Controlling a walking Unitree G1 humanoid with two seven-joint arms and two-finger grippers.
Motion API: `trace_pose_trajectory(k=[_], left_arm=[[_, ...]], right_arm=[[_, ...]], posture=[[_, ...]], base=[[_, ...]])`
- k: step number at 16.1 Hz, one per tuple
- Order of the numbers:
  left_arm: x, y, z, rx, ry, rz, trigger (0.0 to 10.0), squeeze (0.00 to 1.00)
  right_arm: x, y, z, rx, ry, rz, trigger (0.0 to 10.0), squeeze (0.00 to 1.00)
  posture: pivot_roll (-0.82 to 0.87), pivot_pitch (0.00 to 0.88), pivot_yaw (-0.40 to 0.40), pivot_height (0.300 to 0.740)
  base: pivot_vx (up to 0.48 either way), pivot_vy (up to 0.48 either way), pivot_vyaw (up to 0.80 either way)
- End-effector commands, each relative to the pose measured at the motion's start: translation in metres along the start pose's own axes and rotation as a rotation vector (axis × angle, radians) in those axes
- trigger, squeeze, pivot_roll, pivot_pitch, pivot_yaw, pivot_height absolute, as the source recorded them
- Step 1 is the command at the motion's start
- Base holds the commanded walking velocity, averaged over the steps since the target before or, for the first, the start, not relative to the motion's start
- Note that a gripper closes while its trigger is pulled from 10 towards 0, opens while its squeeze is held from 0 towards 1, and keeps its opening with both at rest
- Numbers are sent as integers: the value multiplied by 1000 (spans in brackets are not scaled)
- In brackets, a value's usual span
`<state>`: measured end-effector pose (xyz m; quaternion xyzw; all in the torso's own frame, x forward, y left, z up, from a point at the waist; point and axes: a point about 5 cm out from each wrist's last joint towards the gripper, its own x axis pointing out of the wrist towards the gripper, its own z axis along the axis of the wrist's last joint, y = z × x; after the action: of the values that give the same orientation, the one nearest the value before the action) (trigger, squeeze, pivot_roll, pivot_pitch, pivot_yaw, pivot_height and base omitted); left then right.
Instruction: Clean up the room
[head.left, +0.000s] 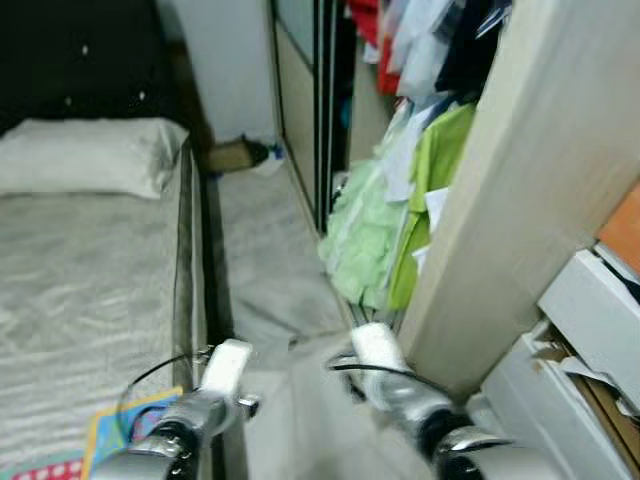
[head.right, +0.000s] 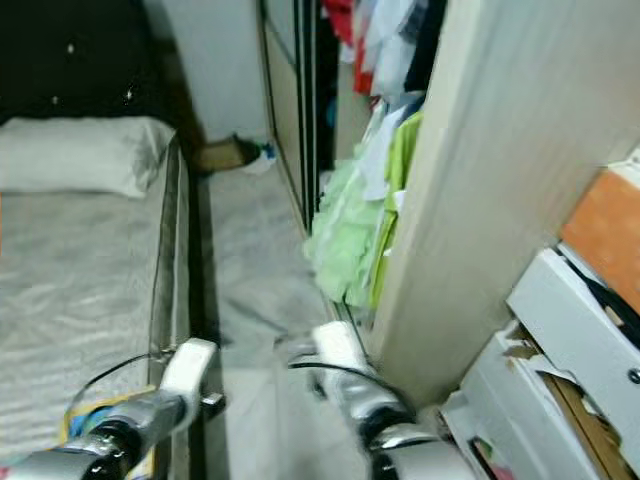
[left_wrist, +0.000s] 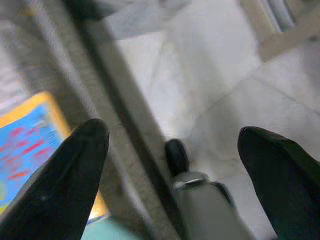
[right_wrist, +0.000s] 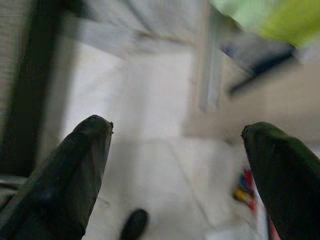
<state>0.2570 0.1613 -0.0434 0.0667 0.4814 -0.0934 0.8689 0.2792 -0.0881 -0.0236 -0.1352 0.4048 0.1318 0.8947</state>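
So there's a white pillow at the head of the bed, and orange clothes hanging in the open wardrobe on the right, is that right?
Not quite. The white pillow does lie at the head of the grey-sheeted bed, but the clothes hanging in the open wardrobe are light green, as the left eye view shows.

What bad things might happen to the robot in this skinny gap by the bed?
1. The floor strip between the bed and the wardrobe is narrow, so either arm might bump a side.
2. Green clothes hang out of the wardrobe low down; the right pincer, which is open, might snag them.
3. A loose cable loops beside the left pincer near the bed edge and might catch.
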Motion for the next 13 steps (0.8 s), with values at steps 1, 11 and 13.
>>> trace_pose_trajectory(k=[1, 11, 13], left_arm=[[0, -4, 6, 4, -15, -7, 10000, 0], [0, -4, 10, -74, -37, -12, 10000, 0], [0, -4, 10, -73, -37, -13, 10000, 0]], right_arm=[[0, -8, -2, -8, 9, -14, 10000, 0], [0, -7, -1, -21, 4, -12, 10000, 0], [0, -7, 0, -24, 3, -11, 10000, 0]], posture=[[-102, 0, 26, 740], [-100, 0, 25, 740], [-100, 0, 25, 740]], base=[[0, 0, 800], [0, 0, 800], [0, 0, 800]])
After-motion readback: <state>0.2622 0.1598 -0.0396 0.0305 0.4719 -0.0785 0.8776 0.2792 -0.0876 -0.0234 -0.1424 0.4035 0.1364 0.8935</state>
